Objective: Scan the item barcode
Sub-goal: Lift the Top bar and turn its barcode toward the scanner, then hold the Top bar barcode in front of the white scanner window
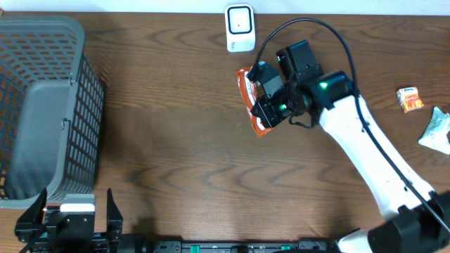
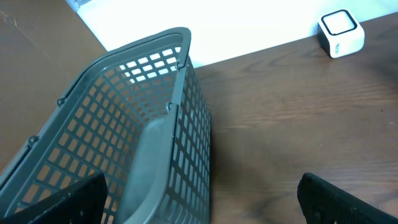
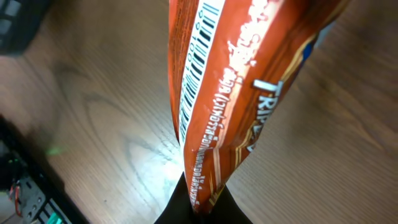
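Wood table (image 1: 176, 140): basket (image 1: 88, 112), scanner (image 1: 240, 28), orange packet (image 1: 244, 83)

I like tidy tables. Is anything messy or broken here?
Nothing looks broken or spilled. The right gripper pinches the orange snack bag. The only untidy bits are a small orange packet and a crumpled white wrapper, lying loose on the far right, away from the basket.

orange packet (image 1: 245, 83) mostly under right gripper (image 1: 261, 105), basket (image 1: 90, 119) cut off left
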`<state>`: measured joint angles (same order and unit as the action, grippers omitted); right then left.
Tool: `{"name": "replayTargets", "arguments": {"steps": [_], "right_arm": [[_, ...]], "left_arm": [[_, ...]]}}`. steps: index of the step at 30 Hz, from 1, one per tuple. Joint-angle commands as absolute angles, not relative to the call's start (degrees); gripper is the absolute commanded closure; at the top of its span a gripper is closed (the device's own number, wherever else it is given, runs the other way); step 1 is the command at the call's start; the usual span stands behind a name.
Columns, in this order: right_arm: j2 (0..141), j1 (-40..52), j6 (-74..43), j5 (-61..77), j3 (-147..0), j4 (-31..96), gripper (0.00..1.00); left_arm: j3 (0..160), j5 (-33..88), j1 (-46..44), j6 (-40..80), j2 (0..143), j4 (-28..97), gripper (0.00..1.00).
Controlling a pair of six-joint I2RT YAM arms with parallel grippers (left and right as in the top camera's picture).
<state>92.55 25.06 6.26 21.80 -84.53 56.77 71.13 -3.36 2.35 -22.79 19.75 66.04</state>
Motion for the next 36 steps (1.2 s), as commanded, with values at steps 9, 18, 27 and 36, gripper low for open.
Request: {"name": "replayTargets", "arguments": {"steps": [9,18,27,36], "right_arm": [[90.52,29.23,6.55,8.69,-84.58,58.63,0.99],[99.44,31.29,8.6,-21.34,-84.58,39.38,0.99],[110.63,28.47,19.77,-31.46,-84.6,17.98,0.99],[119.26,24.4,26.41,-30.96,-87.81,-2.87,0.99]], "left_arm": [[71.13,-3.46,2.07,-23.29,19.35,66.0,0.02],[71.13,-3.46,2.07,-23.29,19.35,66.0,0.02],[71.13,-3.46,2.07,-23.29,19.35,66.0,0.02],[71.13,-3.46,2.07,-23.29,19.35,66.0,0.02]]}}
